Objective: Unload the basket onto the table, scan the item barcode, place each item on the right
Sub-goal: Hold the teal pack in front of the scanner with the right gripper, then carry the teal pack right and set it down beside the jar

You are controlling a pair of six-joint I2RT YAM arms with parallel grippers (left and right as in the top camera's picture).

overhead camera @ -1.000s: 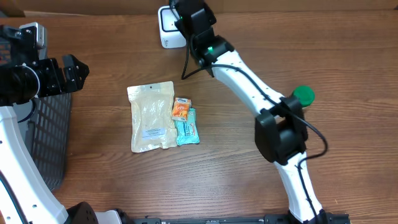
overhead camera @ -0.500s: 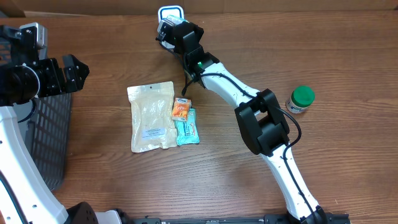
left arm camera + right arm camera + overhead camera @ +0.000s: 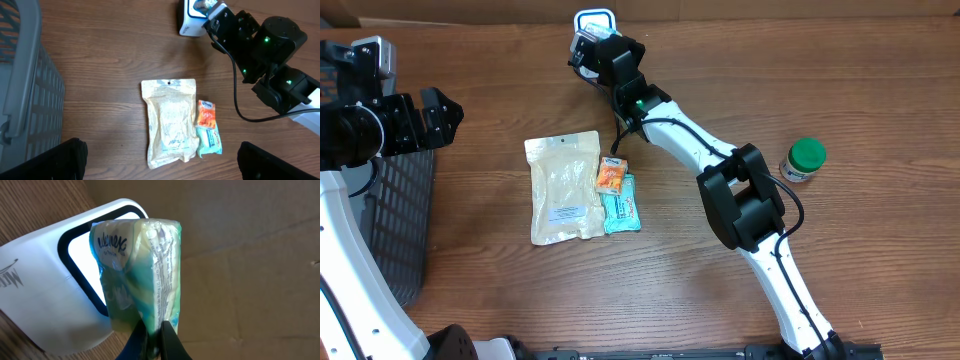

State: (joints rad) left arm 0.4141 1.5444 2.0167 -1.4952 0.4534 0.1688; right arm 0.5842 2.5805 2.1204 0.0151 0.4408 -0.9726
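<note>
Right arm has tucked its elbow in toward the middle of the table compared to a second ago, and since the half-second mark nothing's really budged. So the right gripper (image 3: 151,332) is pinched tight on the bottom edge of the soft green-and-white plastic tissue pack (image 3: 137,275), holding it upright directly in front of the white boxy barcode scanner (image 3: 45,305) with the dark-framed window. Can't tell if the pack actually touches the window or just sits close.

Over by the dark mesh plastic basket (image 3: 390,210), way off to the scanner's left, the left gripper (image 3: 438,118) hangs with its jaws spread wide and nothing in them.

Toward the robot from the scanner lies a flat beige foil pouch (image 3: 564,188), with a small orange sachet (image 3: 611,176) and a teal wrapped packet (image 3: 621,205) tucked against its right side. Small green-lidded jar (image 3: 803,159) sits well off to the scanner's right
</note>
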